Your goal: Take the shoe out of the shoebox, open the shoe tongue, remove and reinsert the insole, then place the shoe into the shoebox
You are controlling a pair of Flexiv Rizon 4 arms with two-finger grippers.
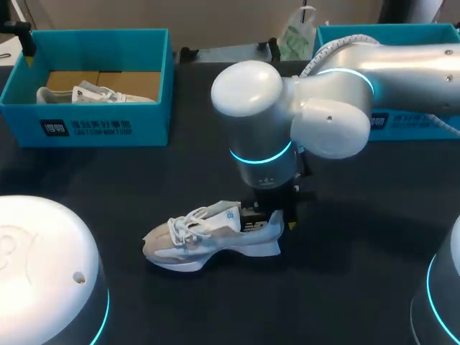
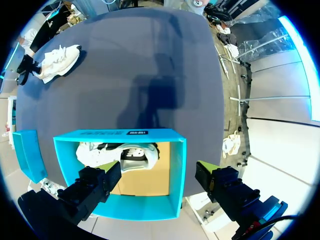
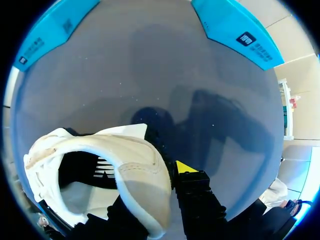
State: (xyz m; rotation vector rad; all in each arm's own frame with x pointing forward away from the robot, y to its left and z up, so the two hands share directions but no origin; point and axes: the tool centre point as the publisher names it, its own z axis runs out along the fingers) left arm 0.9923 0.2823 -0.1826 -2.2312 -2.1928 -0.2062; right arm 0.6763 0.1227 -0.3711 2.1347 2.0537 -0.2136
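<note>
A white and grey sneaker (image 1: 205,236) stands on its sole mid-table, toe toward my left side. My right gripper (image 1: 272,214) comes down at its heel. In the right wrist view this gripper (image 3: 155,172) is shut on the heel collar (image 3: 142,172), one yellow tip (image 3: 186,166) outside and the other finger hidden inside the shoe. The teal shoebox (image 1: 93,126) at the back left holds a second white shoe (image 1: 93,93). My left gripper (image 2: 157,172) hangs open above that shoebox (image 2: 177,170), holding nothing; the boxed shoe (image 2: 117,152) lies below it.
Another teal box (image 1: 410,122) stands at the back right, partly hidden by my right arm (image 1: 338,108). A white plastic bag (image 1: 295,36) sits at the far edge. White arm housings fill the front left (image 1: 43,266) and front right (image 1: 445,287) corners.
</note>
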